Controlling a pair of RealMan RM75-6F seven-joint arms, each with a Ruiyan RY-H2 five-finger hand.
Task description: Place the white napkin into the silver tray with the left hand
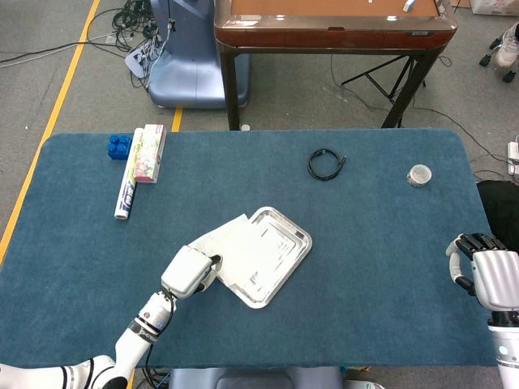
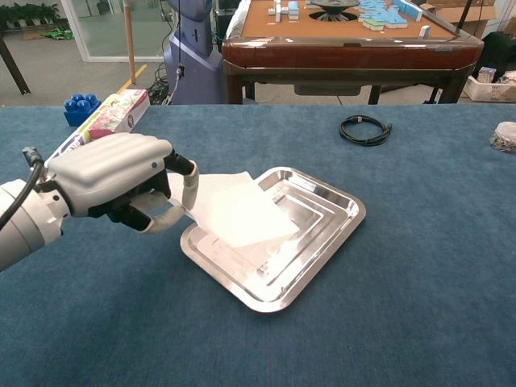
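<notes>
My left hand (image 1: 189, 272) (image 2: 121, 181) pinches one edge of the white napkin (image 1: 240, 252) (image 2: 235, 213) and holds it lifted. The napkin hangs out over the left part of the silver tray (image 1: 289, 233) (image 2: 326, 216), covering much of it; I cannot tell whether it touches the tray floor. The hand itself is just left of the tray's near-left corner. My right hand (image 1: 487, 272) hovers at the table's right edge, far from the tray, fingers curled with nothing in them.
A blue block (image 1: 119, 146) (image 2: 79, 107), a flat printed box (image 1: 149, 152) (image 2: 117, 111) and a white tube (image 1: 126, 198) lie at the far left. A black cable coil (image 1: 326, 164) (image 2: 364, 128) and a small round tin (image 1: 419, 174) (image 2: 506, 135) sit behind the tray.
</notes>
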